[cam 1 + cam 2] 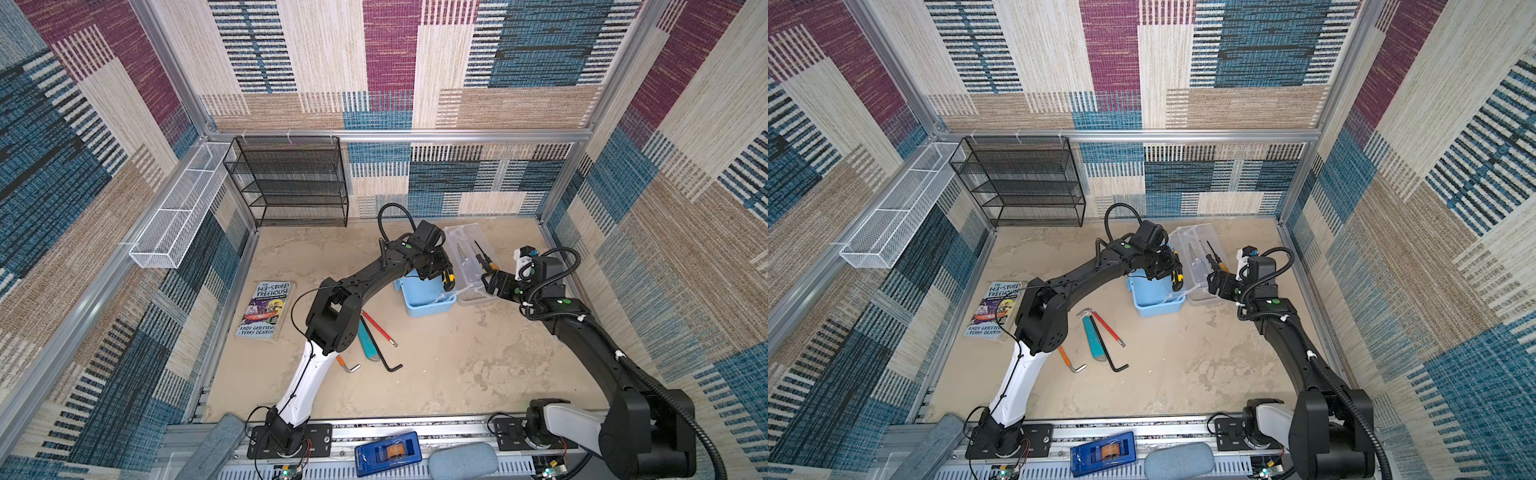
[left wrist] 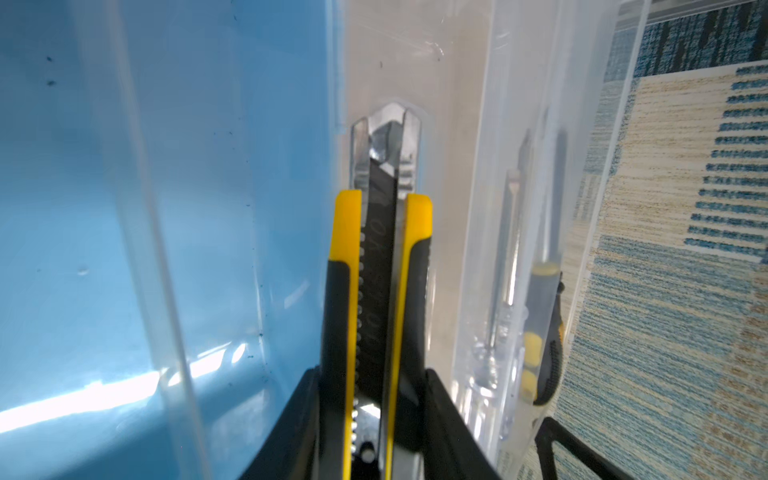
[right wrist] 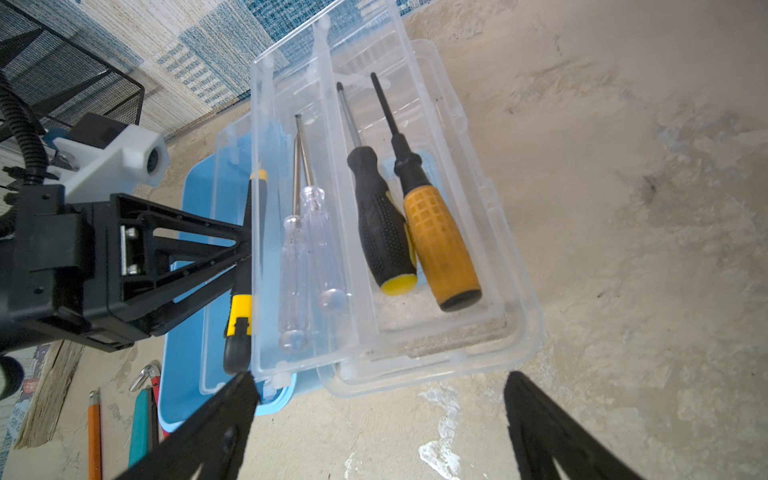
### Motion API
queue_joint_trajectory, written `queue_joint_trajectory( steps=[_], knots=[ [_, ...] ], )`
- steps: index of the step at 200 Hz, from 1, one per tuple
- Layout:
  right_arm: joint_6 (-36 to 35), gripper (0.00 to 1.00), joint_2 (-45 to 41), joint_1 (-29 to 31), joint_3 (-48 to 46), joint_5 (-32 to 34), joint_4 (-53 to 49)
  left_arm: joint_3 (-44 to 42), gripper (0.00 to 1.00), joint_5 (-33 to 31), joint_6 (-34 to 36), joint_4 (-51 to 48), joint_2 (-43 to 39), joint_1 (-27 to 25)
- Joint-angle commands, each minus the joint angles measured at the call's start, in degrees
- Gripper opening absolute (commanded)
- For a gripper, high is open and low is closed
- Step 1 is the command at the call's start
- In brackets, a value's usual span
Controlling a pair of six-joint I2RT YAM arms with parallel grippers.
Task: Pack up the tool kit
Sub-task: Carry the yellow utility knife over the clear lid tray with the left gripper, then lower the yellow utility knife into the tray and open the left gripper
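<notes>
counter [image 1: 457,374]: beige, fills lower centre of both top views. Black mesh rack [image 1: 291,183] stands at the back, upper left of centre. Book [image 1: 264,309] lies flat, centre-left.

tool kit case [image 1: 424,305]: pale blue base, centre-right in both top views. Its clear lid [image 1: 457,230] lies open just right of the base, touching it.

L hand [image 1: 440,272] is over the base's right edge, clamped on the yellow/black utility knife [image 2: 376,257]. Knife runs alongside the clear plastic; whether it touches the case bottom, can't tell.

R hand [image 3: 380,386] is spread wide, holding nothing, fingertips at the lid's near rim; contact unclear.

In the clear lid are 4 screwdrivers [image 3: 440,245] side by side: 1 orange-handled, 1 black, 2 clear.

Loose on the counter, lower left of the case: teal knife [image 1: 368,343], black hex key [image 1: 384,353], red tool [image 1: 380,328], orange-handled hex key [image 1: 347,365].
</notes>
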Motion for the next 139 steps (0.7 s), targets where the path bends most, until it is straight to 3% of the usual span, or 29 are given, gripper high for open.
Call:
queue_joint_trajectory(
  steps=[1, 47, 103, 139],
  knots=[
    [-0.7, 0.94, 0.2, -0.1, 0.1, 0.2, 1.5, 2.2, 0.33, 0.4, -1.6, -0.7, 1.4, 0.0],
    [-0.8, 0.95, 0.3, -0.2, 0.8, 0.6, 1.1, 4.7, 0.51, 1.9, -2.6, -0.3, 3.7, 0.0],
    [-0.1, 0.95, 0.1, -0.3, 0.9, 0.1, 0.9, 4.2, 0.56, 3.6, -1.4, 4.6, 3.0, 0.0],
    [-0.3, 0.93, -0.3, -0.3, 1.0, -0.8, 0.7, -0.4, 0.58, 2.7, 1.1, 5.8, -1.7, 0.1]
  ],
)
